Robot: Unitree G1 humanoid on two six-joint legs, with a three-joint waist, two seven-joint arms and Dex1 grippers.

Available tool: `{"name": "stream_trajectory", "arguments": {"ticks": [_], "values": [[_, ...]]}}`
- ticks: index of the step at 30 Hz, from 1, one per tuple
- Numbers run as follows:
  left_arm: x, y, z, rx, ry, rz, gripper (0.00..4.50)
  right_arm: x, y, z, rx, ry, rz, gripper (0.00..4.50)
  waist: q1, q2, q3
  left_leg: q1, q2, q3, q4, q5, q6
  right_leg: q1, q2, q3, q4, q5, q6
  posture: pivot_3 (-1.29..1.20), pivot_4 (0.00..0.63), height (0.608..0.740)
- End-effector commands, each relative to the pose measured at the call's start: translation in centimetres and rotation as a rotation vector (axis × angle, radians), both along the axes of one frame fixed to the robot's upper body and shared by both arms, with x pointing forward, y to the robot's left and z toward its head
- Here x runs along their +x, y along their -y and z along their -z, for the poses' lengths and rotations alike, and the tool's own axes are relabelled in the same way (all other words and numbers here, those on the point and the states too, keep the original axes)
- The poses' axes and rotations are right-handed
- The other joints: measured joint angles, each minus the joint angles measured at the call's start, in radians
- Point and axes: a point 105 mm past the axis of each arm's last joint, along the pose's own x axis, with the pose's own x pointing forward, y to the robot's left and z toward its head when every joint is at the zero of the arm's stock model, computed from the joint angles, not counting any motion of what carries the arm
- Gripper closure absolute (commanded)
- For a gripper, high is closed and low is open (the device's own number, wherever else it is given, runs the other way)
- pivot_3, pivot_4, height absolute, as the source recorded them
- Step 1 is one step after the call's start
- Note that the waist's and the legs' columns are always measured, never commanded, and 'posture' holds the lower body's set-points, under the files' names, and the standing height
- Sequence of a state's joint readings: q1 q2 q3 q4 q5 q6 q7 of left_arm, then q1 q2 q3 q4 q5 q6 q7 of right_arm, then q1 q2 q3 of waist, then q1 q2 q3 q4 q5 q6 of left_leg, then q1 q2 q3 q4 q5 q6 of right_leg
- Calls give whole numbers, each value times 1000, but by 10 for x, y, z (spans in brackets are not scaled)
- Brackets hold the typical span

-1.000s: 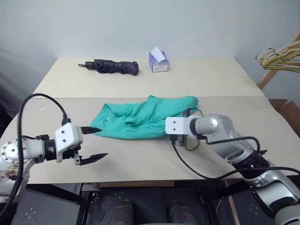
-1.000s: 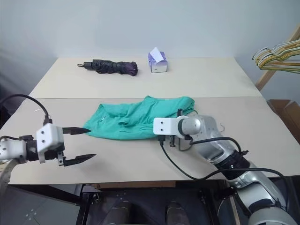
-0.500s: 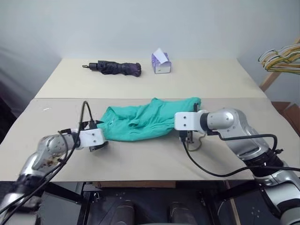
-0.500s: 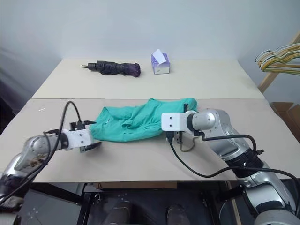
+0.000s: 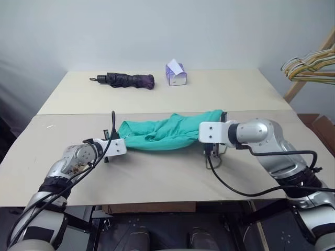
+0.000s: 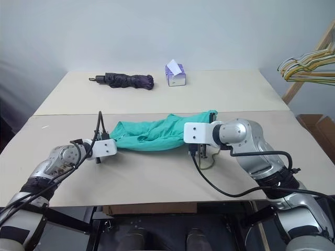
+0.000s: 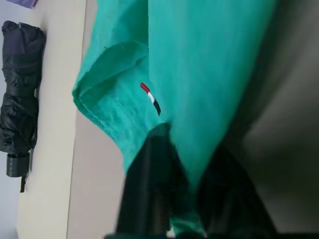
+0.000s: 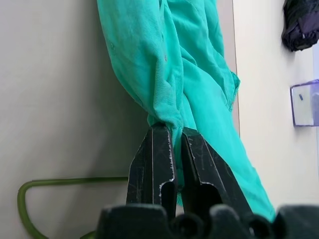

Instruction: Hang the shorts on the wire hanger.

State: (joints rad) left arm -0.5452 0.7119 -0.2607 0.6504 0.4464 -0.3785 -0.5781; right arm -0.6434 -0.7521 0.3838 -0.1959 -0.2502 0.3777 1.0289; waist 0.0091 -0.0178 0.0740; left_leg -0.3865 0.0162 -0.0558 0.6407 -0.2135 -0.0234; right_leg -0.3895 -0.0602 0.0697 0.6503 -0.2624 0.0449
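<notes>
From the head camera I see the shorts point(image 5: 170, 134) stretched across the middle of the desk point(image 5: 157, 172), just on my side of the seam between its two boards, with the left gripper point(image 5: 121, 145) at their left end and the right gripper point(image 5: 215, 149) at their right end. The left wrist camera adds what the head views hide: the left gripper's two black fingers point(image 7: 149, 189) are closed on a fold of the teal cloth, and just beyond them a small red, white and dark tag point(image 7: 150, 98) is sewn to the fabric; I can read no writing on it. The right wrist camera shows the right gripper's fingers point(image 8: 155, 164) pinched tight on the gathered edge of the shorts, and beside them a loop of the wire hanger point(image 8: 55, 186) lying flat on the desk, touching the board. In the head view that olive wire curls below the right gripper. Toward the desk's far edge lie a folded black umbrella point(image 5: 128, 80) and a purple tissue box point(image 5: 176, 73). A bunch of pale hangers point(image 5: 309, 65) hangs on a wooden stand beyond the desk's right edge.
</notes>
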Motion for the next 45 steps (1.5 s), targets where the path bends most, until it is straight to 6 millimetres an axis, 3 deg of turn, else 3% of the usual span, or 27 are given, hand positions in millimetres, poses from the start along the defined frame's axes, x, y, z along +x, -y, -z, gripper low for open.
{"name": "stream_trajectory", "arguments": {"ticks": [1, 3, 7, 12, 16, 18, 22, 24, 27, 29, 32, 33, 36, 39, 42, 45], "values": [[-4, -1, -16, -14, 3, 62, 4483, -3, 3, -13, 24, 28, -5, 4500, -1, 0, 0, 0, 0, 0, 0, 0, 0, 0, 0, 0, 0, 0, 0, 20, 24, 740], [-17, 2, -23, -42, -62, 136, 4483, -5, 2, -13, 42, 9, -28, 4500, -5, 0, 0, -1, 0, 0, 0, 0, 0, -1, 0, 0, 0, 0, 0, 20, 28, 740], [-69, -3, -42, -13, -314, 333, 4483, -22, 2, -14, 83, -23, -225, 4500, -22, -1, 1, -3, 1, 0, 0, 0, 0, -3, 0, 0, -1, 0, 0, 26, 35, 740], [-110, -5, -67, -37, -460, 442, 4483, -44, 11, -15, 89, -131, -399, 4500, -27, 0, 2, 0, 2, 1, 0, 0, 1, 0, 0, 0, -1, 0, 0, 41, 43, 740], [-138, 0, -82, -82, -568, 506, 4483, -60, 22, -18, 52, -291, -497, 4500, -27, 0, 3, 1, 3, 2, 0, -1, 1, 1, 0, 1, -1, -1, 0, 55, 45, 740], [-141, 5, -89, -124, -576, 515, 4483, -62, 26, -20, 38, -340, -527, 4500, -25, 0, 3, 1, 3, 2, 0, -1, 1, 1, 0, 1, -1, -1, 0, 59, 45, 740], [-108, 18, -107, -260, -380, 437, 4483, -34, 18, -33, 91, -299, -485, 4500, -23, 0, 3, 4, 3, 2, 0, -1, 1, 2, 1, 1, 0, -5, 6, 66, 39, 740], [-77, 19, -119, -309, -243, 347, 4483, -8, 12, -46, 121, -224, -433, 4500, -22, 0, 3, 4, 3, 2, 1, 0, 1, 3, 2, 1, 0, -5, 7, 77, 27, 740], [-22, 13, -140, -318, 4, 152, 4483, 46, 4, -71, 106, 5, -278, 4500, -22, -1, 2, 3, 1, 0, 2, 0, 1, 2, 2, 1, 3, 0, -1, 86, 10, 740], [19, 7, -167, -335, 216, -3, 4483, 93, 3, -96, 78, 243, -65, 4500, -22, 0, 2, 2, 0, 0, 2, 0, 1, -1, 0, 1, 6, 0, -1, 91, 0, 740], [55, 1, -203, -343, 439, -155, 4483, 126, 5, -126, 74, 467, 128, 4500, -20, -2, 1, -5, -1, 0, 0, 3, -5, -11, 0, 2, 9, 0, -2, 104, 0, 740], [68, -5, -227, -352, 564, -237, 4483, 134, 6, -142, 93, 568, 195, 4500, -19, -2, 1, -7, -1, 0, 1, 5, -9, -16, -1, 3, 12, 0, -2, 110, 0, 740], [80, -14, -289, -387, 851, -390, 4483, 142, 10, -182, 193, 825, 350, 4500, -11, -4, 0, -19, -2, -1, 0, 8, -13, -27, -1, 3, 14, 0, -2, 117, 0, 740], [69, -16, -341, -373, 1108, -453, 4483, 133, 19, -224, 365, 1081, 463, 4500, -12, -4, 0, -28, -2, -1, -2, 10, -17, -37, -1, 4, 20, 1, -2, 115, 0, 740], [61, -9, -360, -340, 1233, -407, 4483, 127, 27, -234, 450, 1158, 480, 4500, -8, -4, 0, -30, -3, 0, -8, 11, -18, -40, -2, 5, 16, 0, -2, 108, 0, 740], [60, 4, -351, -306, 1229, -291, 4483, 125, 30, -222, 460, 1152, 426, 4500, -6, -4, 0, -28, -3, 0, -10, 11, -18, -38, -2, 4, 14, 0, -2, 94, 0, 740]]}}
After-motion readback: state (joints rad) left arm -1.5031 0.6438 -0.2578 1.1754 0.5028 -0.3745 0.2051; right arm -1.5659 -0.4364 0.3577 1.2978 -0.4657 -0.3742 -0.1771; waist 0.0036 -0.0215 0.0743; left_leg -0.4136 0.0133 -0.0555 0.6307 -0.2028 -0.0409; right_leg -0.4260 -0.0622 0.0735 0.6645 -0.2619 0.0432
